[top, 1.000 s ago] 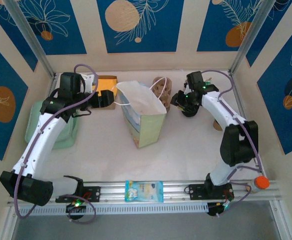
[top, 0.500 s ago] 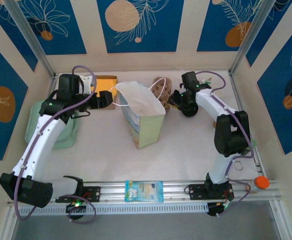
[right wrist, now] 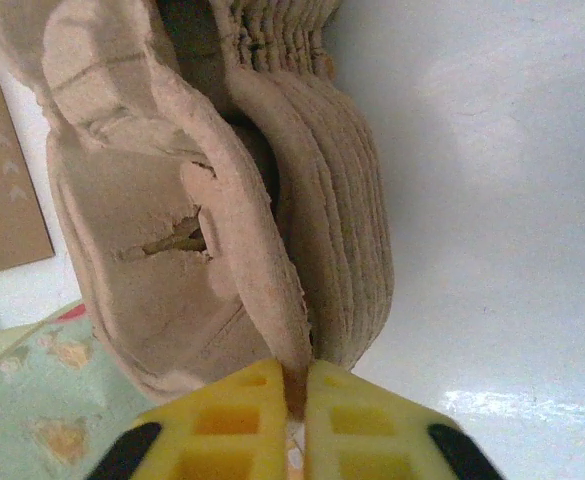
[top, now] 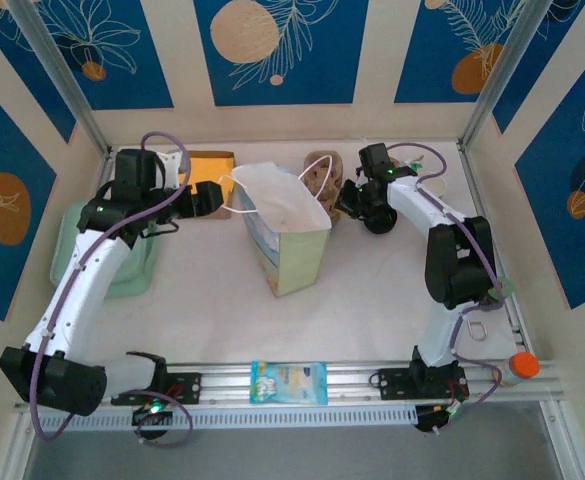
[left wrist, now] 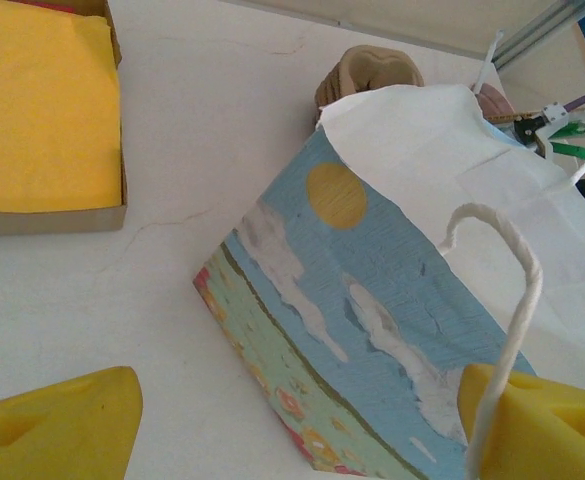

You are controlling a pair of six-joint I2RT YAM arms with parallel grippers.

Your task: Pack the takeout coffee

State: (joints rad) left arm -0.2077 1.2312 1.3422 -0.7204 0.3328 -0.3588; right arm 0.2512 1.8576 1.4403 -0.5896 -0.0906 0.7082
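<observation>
**Right gripper pinches a cup carrier by the bag**

From the top camera, the paper bag (top: 290, 240) stands open in the middle of the table (top: 372, 290). The left gripper (top: 207, 197) hangs just beside the bag's rim and handle. The right gripper (top: 350, 200) is on the other side, at the stack of carriers (top: 320, 175) behind the bag. The takeout coffee is in neither gripper. It may be hidden behind the right arm, but its place cannot be told from here.

From the left wrist camera, the left gripper's yellow fingers (left wrist: 62, 430) are spread wide and hold nothing. The bag's painted side sits between them. The white string handle (left wrist: 517, 300) runs down right by one finger. A box of yellow napkins (left wrist: 42, 110) lies near.

From the right wrist camera, the right gripper's two fingers are pressed tight on the edge of one brown cup carrier (right wrist: 152, 230). This carrier leans away from the rest of the stack. It has a small rip in its wall.

What could go wrong: a hard pull could make the rip grow, since the grip is only on a thin edge. The stack could tip or slide if the carriers stick together. The carrier could bump the bag. The left finger could catch the string and tug the bag over.
</observation>
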